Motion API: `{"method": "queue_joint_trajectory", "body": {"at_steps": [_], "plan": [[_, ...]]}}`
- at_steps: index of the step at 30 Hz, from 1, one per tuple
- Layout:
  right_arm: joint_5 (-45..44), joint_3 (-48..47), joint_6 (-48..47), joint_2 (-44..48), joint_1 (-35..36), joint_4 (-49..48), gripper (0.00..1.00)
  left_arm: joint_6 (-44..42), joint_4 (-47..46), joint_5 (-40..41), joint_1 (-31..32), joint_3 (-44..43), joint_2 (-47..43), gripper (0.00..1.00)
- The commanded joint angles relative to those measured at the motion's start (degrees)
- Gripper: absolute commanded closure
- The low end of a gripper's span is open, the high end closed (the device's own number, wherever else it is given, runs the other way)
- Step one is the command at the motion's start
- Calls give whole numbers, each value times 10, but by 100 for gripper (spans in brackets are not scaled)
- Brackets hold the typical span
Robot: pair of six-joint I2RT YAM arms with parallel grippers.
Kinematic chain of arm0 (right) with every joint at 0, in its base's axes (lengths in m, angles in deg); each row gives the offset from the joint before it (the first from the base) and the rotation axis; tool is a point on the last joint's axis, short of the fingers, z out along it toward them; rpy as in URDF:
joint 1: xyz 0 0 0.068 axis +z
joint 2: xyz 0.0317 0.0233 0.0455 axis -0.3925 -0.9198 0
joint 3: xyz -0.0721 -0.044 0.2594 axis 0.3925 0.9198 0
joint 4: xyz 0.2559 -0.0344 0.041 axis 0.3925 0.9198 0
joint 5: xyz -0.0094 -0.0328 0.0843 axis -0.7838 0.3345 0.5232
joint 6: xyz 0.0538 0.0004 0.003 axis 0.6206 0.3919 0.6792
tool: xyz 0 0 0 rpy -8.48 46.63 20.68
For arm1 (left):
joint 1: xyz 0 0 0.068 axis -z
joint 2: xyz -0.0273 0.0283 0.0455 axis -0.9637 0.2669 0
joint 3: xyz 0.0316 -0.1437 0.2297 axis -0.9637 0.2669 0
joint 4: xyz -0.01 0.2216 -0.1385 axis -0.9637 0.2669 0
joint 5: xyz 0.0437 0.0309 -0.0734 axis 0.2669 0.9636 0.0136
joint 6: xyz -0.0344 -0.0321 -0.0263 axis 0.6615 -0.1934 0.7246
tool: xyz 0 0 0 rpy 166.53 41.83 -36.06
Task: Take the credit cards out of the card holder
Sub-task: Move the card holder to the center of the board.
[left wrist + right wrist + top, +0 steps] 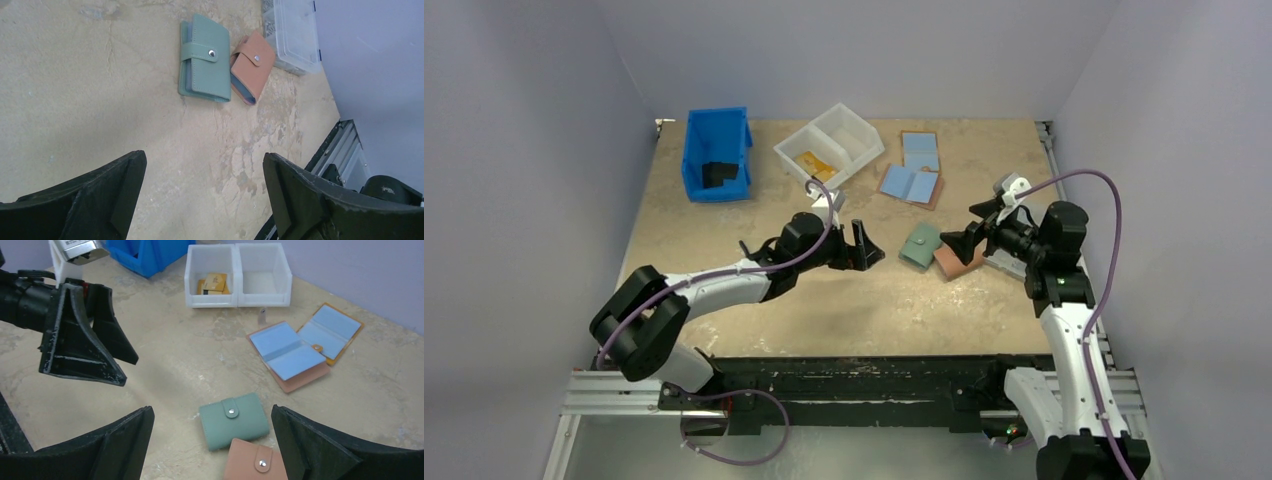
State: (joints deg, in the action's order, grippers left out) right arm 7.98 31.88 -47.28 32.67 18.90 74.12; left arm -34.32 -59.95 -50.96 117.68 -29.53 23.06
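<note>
The teal card holder (920,246) lies flat on the table, its snap tab fastened, so the credit cards in it are hidden. It shows in the left wrist view (205,60) and the right wrist view (234,420). My left gripper (864,255) hovers just left of it, open and empty (202,157); it also shows at the left of the right wrist view (85,340). My right gripper (964,228) hangs over the holder's right side, open, with the holder below and between its fingers (211,412).
A salmon-pink snap wallet (959,262) touches the holder's near right corner. Two opened wallets (911,183) with light-blue sleeves lie behind. A white two-compartment bin (829,150) holds tan-orange cards (214,284). A blue bin (716,155) stands at the back left. A clear plastic box (292,32) sits right.
</note>
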Motion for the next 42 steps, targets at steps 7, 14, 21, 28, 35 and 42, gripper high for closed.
{"method": "queue_joint_trajectory", "body": {"at_steps": [7, 14, 21, 28, 35, 42], "plan": [[3, 28, -4, 10, -7, -54, 1, 89, -163, 1, -2, 48, 28, 6], [-23, 34, 5, 10, -7, -64, 1, 87, -116, 31, 0, 31, 40, 7], [-24, 35, 5, 10, -10, -68, 1, 88, -181, -4, 0, 44, 57, 7], [-23, 35, 3, 14, -9, -67, 1, 78, -192, -20, 0, 6, 96, 9], [-24, 39, 0, 12, -9, -69, 1, 88, -196, -43, 0, -82, 203, 24], [-24, 43, -2, 13, -9, -73, 1, 131, -204, -53, 0, -149, 307, 43]]}}
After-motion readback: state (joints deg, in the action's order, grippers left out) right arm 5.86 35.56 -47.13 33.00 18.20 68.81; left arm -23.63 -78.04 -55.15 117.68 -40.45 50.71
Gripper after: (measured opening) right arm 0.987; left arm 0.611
